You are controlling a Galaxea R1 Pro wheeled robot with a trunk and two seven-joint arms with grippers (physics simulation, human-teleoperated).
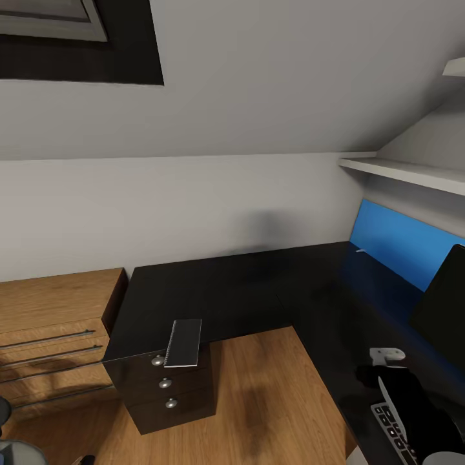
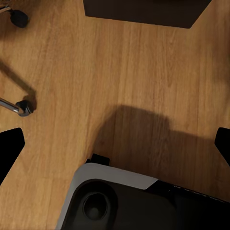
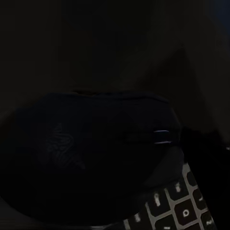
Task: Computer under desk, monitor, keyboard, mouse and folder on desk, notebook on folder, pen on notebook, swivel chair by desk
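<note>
The glossy black L-shaped desk (image 1: 226,284) runs along the wall and down the right side. A small black notebook (image 1: 184,343) lies at its front edge above the drawer unit. The monitor (image 1: 445,310) stands at the right, with the keyboard (image 1: 391,423) in front of it. My right gripper (image 1: 381,378) hovers just past the keyboard's far end. In the right wrist view the black mouse (image 3: 96,143) sits very close between the dark fingers, apparently gripped, with keyboard (image 3: 177,208) keys beside it. My left gripper (image 2: 117,143) hangs open over the floor, near a swivel chair castor (image 2: 23,106).
A light wooden dresser (image 1: 51,323) adjoins the desk's left end. The drawer unit (image 1: 168,381) has round silver knobs. A blue wall panel (image 1: 394,245) and a white shelf (image 1: 407,171) sit behind the monitor. Wooden floor (image 1: 271,387) fills the desk's inner corner. The robot base (image 2: 120,201) shows below my left gripper.
</note>
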